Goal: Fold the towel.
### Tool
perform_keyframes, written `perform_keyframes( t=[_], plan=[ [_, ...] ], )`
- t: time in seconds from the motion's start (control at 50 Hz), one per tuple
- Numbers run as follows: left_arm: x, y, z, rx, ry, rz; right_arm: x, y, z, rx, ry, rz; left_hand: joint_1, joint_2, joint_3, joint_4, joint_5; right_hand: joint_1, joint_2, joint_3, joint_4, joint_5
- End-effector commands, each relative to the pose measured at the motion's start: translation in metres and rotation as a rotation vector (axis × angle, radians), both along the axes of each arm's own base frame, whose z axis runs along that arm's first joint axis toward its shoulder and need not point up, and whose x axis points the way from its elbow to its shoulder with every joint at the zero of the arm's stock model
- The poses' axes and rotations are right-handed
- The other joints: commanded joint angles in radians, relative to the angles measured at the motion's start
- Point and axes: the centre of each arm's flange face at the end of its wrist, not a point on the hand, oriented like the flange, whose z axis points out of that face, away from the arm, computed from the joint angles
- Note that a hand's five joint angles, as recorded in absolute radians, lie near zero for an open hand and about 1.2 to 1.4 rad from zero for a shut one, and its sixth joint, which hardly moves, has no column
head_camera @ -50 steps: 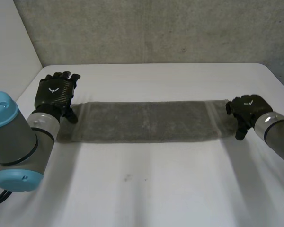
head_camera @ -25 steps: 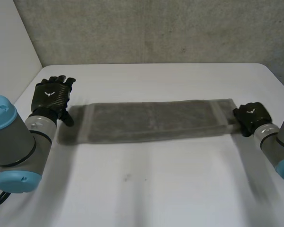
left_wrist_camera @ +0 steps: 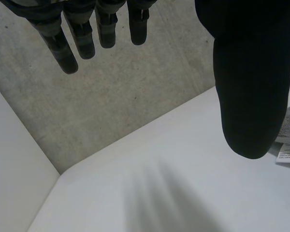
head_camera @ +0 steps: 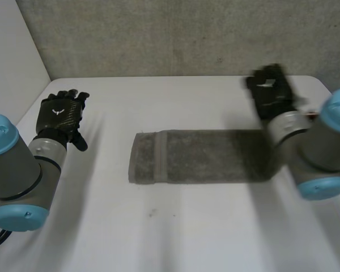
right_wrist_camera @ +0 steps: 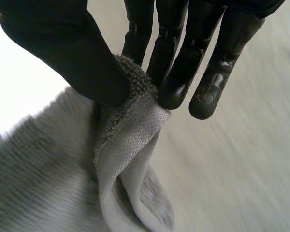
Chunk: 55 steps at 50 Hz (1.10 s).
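While the grey towel (head_camera: 198, 156) lies along the middle of the white table (head_camera: 158, 226), the right hand (head_camera: 270, 93) pinches 1 end between thumb and fingers, the right arm (head_camera: 311, 153) covering that end, and the left hand (head_camera: 59, 116) hangs well apart, fingers straight, holding nothing.

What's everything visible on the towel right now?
The towel is grey terry cloth, a long narrow strip lying flat across the white table, with a woven band near its left end. Its right end is raised and bunched, pinched between the thumb and fingers of the right hand. The left hand, open, is apart from it.
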Motion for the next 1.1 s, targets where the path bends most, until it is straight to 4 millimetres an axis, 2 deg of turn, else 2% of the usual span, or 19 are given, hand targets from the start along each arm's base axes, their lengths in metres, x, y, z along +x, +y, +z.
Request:
perform_keyframes(
  t=[0.02,0.04,0.06,0.1,0.18,0.2,0.22,0.26,0.34,0.38,0.44,0.48,0.5,0.54,0.6,0.66,0.88,0.96,1.1],
  plan=[
    [0.001,-0.001,0.001,-0.008,0.002,0.004,0.129,0.111,-0.021,-0.052,0.009,0.582,0.001,0.010,0.006,0.007,-0.031,0.441,0.218,0.197,0.206,0.239],
    [0.000,-0.001,0.002,-0.009,0.003,0.004,0.142,0.127,-0.034,-0.046,0.040,0.653,0.001,0.010,0.006,0.007,-0.031,0.441,0.218,0.197,0.206,0.239],
    [0.000,-0.001,0.002,-0.009,0.003,0.004,0.143,0.127,-0.034,-0.046,0.040,0.654,0.001,0.010,0.006,0.007,-0.031,0.441,0.218,0.197,0.206,0.239],
    [0.000,0.000,0.002,-0.009,0.003,0.002,0.159,0.151,-0.063,-0.018,0.112,0.746,0.001,0.010,0.006,0.007,-0.031,0.441,0.218,0.197,0.206,0.239],
    [0.000,0.000,0.001,-0.006,0.002,0.001,0.161,0.162,-0.087,0.004,0.185,0.778,0.001,0.010,0.006,0.007,-0.031,0.441,0.218,0.197,0.206,0.239],
    [0.000,0.000,0.000,-0.005,0.001,0.001,0.161,0.163,-0.092,0.000,0.208,0.772,0.001,0.010,0.006,0.007,-0.031,0.236,0.013,-0.008,0.000,0.034],
    [0.000,0.000,0.000,-0.005,0.001,0.001,0.161,0.163,-0.092,0.000,0.208,0.772,0.001,0.010,0.006,0.007,-0.031,0.234,0.011,-0.010,-0.002,0.032],
    [-0.001,0.001,-0.001,0.000,0.000,-0.001,0.158,0.157,-0.090,-0.007,0.216,0.726,0.001,0.010,0.006,0.007,-0.031,-0.781,-1.003,-1.025,-1.016,-0.983],
    [-0.002,0.002,-0.004,0.005,-0.003,-0.006,0.148,0.142,-0.082,-0.003,0.204,0.603,0.001,0.010,0.006,0.007,-0.031,-0.781,-1.003,-1.025,-1.016,-0.983],
    [-0.002,0.002,-0.005,0.006,-0.005,-0.007,0.132,0.128,-0.063,0.011,0.156,0.480,0.001,0.010,0.006,0.007,-0.031,-0.781,-1.003,-1.025,-1.016,-0.983],
    [-0.004,0.004,-0.007,0.012,-0.007,-0.015,0.119,0.123,-0.057,0.037,0.125,0.431,0.001,0.010,0.006,0.007,-0.031,-0.781,-1.003,-1.025,-1.016,-0.983],
    [-0.005,0.007,-0.010,0.021,-0.010,-0.023,0.089,0.104,-0.051,0.109,0.041,0.344,0.001,0.010,0.006,0.007,-0.031,-0.781,-1.003,-1.025,-1.016,-0.983],
    [-0.005,0.007,-0.010,0.021,-0.010,-0.023,0.088,0.104,-0.051,0.109,0.041,0.344,0.001,0.010,0.006,0.007,-0.031,-0.781,-1.003,-1.025,-1.016,-0.983],
    [-0.007,0.009,-0.011,0.024,-0.011,-0.030,0.059,0.092,-0.058,0.206,-0.038,0.268,0.001,0.010,0.006,0.007,-0.031,-0.781,-1.003,-1.025,-1.016,-0.983],
    [-0.015,0.017,-0.013,0.031,-0.012,-0.059,0.048,0.088,-0.065,0.258,-0.057,0.240,0.001,0.010,0.006,0.007,-0.031,-0.781,-1.003,-1.025,-1.016,-0.983],
    [-0.023,0.025,-0.015,0.037,-0.015,-0.090,0.020,0.080,-0.081,0.387,-0.073,0.182,0.001,0.010,0.006,0.007,-0.031,-0.781,-1.003,-1.025,-1.016,-0.983],
    [-0.045,0.056,-0.027,0.089,-0.077,-0.190,0.015,0.076,-0.081,0.422,-0.073,0.189,0.057,0.066,0.063,0.064,0.026,-0.781,-1.003,-1.025,-1.016,-0.983],
    [-0.049,0.081,-0.034,0.152,-0.165,-0.237,0.013,0.077,-0.082,0.427,-0.074,0.184,0.060,0.069,0.066,0.067,0.029,-0.774,-0.997,-1.018,-1.010,-0.976],
    [-0.051,0.097,-0.045,0.209,-0.207,-0.252,0.014,0.078,-0.082,0.432,-0.075,0.196,0.060,0.069,0.066,0.067,0.029,-0.436,-0.659,-0.680,-0.671,-0.638]
  ],
)
